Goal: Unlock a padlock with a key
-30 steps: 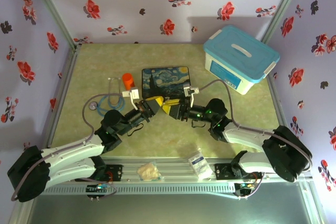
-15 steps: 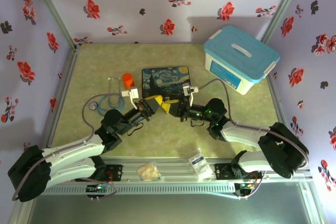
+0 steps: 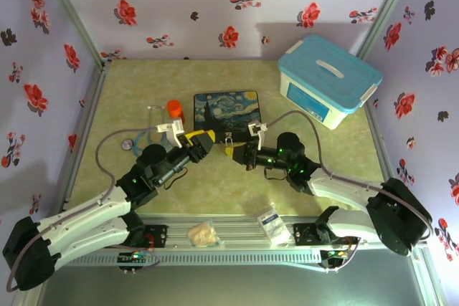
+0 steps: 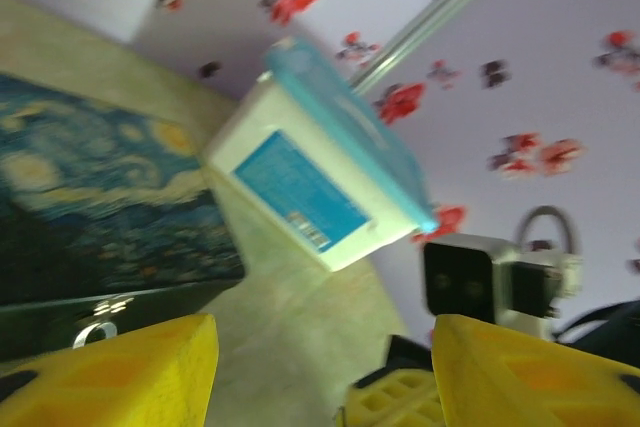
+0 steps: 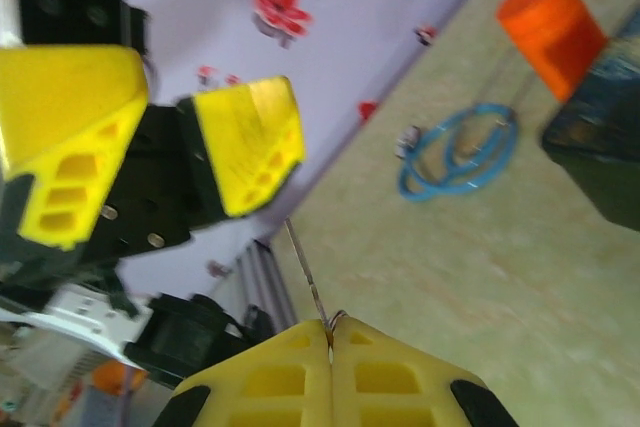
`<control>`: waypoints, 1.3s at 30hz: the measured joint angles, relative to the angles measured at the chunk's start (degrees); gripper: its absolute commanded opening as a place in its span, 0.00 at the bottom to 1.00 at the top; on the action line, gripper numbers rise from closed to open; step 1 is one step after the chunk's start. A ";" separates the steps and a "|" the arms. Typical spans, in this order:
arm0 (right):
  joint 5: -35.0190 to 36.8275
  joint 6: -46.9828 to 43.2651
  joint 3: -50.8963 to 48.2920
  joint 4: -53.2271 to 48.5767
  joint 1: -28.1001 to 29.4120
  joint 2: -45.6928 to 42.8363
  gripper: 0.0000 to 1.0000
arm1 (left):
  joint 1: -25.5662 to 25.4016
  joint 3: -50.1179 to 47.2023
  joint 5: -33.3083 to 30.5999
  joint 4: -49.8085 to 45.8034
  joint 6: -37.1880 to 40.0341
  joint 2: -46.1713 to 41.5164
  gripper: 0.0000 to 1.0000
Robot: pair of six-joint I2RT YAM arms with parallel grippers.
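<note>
My right gripper (image 5: 330, 325) is shut on the key (image 5: 305, 272), a thin dark metal strip that sticks out from between its yellow fingertips. My left gripper (image 4: 320, 367) stands open with nothing between its fingers (image 5: 245, 142). In the top view the two grippers face each other just in front of the painted box (image 3: 226, 109), left gripper (image 3: 201, 141) and right gripper (image 3: 231, 153) a short gap apart. A small silvery ring (image 4: 95, 332) glints at the box's near edge (image 3: 227, 137). It looks like the padlock's shackle but is too blurred to tell.
An orange cylinder (image 3: 175, 110) and a coiled blue cable (image 3: 140, 140) lie left of the painted box. A blue-lidded white bin (image 3: 328, 80) stands at the back right. Two small packets (image 3: 272, 221) rest on the near rail.
The left gripper has opened and pulled back to the left. The right gripper has shut on the key, and a gap now separates the two grippers.
</note>
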 measured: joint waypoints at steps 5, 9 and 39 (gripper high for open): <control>6.51 -4.96 1.77 -15.50 -1.25 -2.71 0.00 | 0.00 4.72 -0.07 -8.63 3.10 9.20 0.58; 9.68 -5.97 1.66 -22.21 -2.78 -3.43 0.00 | -0.61 6.51 0.15 -12.09 5.20 18.53 0.59; 17.31 -8.31 -1.57 -33.16 -3.34 -9.62 0.01 | 0.33 19.15 2.03 -8.44 10.97 50.77 0.48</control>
